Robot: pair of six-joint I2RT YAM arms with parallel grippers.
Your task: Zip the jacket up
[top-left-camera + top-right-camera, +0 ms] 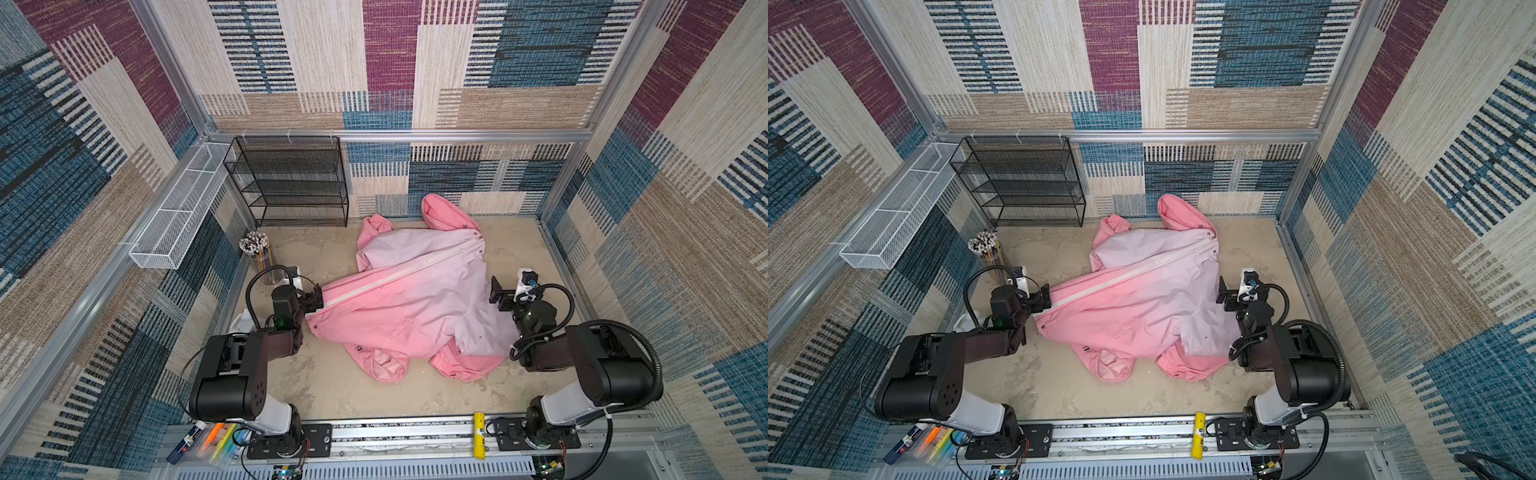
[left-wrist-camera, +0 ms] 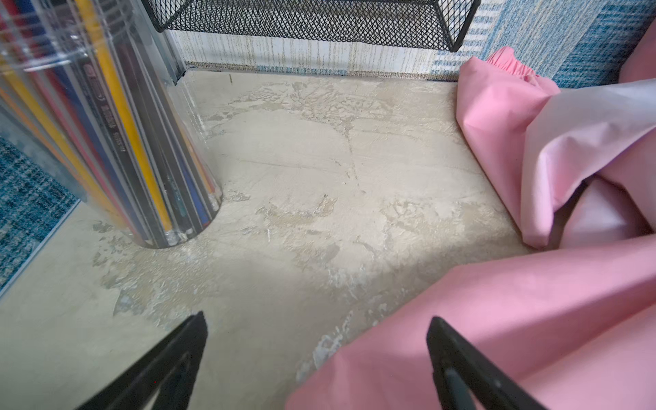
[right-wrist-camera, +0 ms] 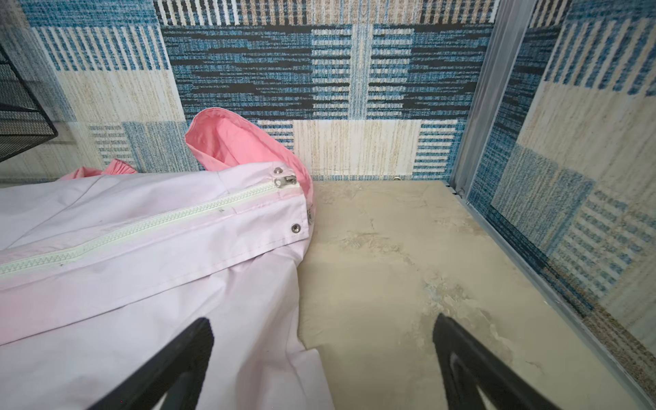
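Left gripper [image 1: 319,298]: jaws spread wide at the hem of the jacket [image 1: 415,307]; whether it touches the fabric is unclear. Right gripper [image 1: 498,296]: spread, empty, beside the jacket. The jacket lies mid-table [image 1: 332,386], its zipper [image 1: 399,276] closed up to the slider [image 3: 285,181], with the hood [image 1: 440,212] farthest.

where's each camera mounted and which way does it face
Both top views: high over the near rail, looking down on the jacket and table; both arms, left gripper and right gripper show.
Left wrist: on the left arm, low, facing the pencil jar and rack; open left gripper shows.
Right wrist: on the right arm, facing the hood and zipper pull; open right gripper shows.
Shared: both wrist views catch jacket and rack.
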